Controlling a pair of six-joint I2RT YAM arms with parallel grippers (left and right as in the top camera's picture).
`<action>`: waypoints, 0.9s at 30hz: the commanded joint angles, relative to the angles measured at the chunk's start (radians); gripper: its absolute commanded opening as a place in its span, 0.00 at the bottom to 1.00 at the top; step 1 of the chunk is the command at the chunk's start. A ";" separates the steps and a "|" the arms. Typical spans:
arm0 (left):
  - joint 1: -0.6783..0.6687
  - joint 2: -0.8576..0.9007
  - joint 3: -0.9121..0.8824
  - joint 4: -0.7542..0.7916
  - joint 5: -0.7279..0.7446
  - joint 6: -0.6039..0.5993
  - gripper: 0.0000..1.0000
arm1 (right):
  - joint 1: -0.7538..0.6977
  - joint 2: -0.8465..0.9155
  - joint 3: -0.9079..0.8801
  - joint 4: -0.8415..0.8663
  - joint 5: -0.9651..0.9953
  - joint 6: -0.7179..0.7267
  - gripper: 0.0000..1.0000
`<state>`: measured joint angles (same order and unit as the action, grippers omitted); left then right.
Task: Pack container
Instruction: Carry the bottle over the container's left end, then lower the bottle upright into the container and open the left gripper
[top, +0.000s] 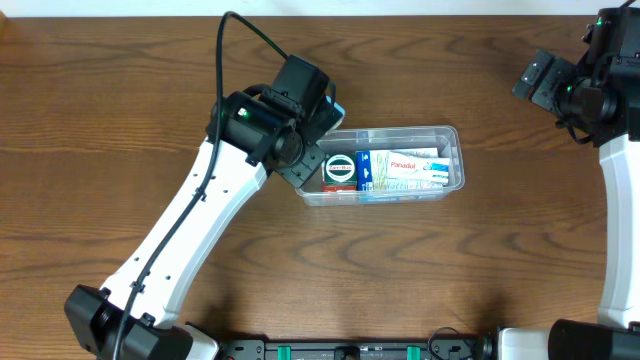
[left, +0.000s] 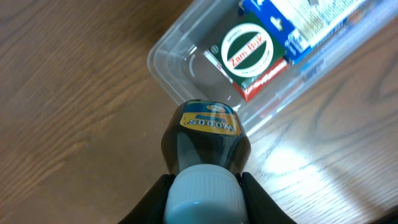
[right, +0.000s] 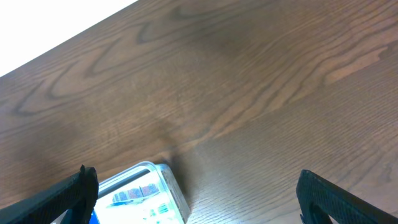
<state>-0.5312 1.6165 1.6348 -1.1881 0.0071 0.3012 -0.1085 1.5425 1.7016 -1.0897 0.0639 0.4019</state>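
The clear plastic container (top: 452, 137) lies mid-table and holds a square green Zam-Buk box (top: 340, 168) and blue-white Panadol boxes (top: 405, 167). My left gripper (left: 204, 190) is shut on the white cap of a dark Woods bottle (left: 207, 137), held just over the container's (left: 171, 68) left end rim. In the overhead view the left gripper (top: 300, 150) covers that end and hides the bottle. My right gripper (top: 540, 78) is open and empty, high at the far right; its wrist view shows one corner of the container (right: 171, 186).
Bare wooden table surrounds the container. The left arm stretches diagonally from the front left. The right arm stands along the right edge.
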 joint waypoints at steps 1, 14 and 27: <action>0.002 0.010 -0.020 -0.012 -0.018 0.109 0.14 | -0.005 -0.005 0.011 -0.003 0.007 0.009 0.99; 0.002 0.030 -0.128 0.069 -0.014 0.309 0.13 | -0.005 -0.005 0.011 -0.003 0.007 0.009 0.99; 0.002 0.030 -0.130 0.150 0.013 0.407 0.09 | -0.005 -0.005 0.011 -0.003 0.007 0.009 0.99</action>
<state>-0.5320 1.6386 1.5116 -1.0496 0.0166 0.6598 -0.1085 1.5425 1.7016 -1.0908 0.0639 0.4019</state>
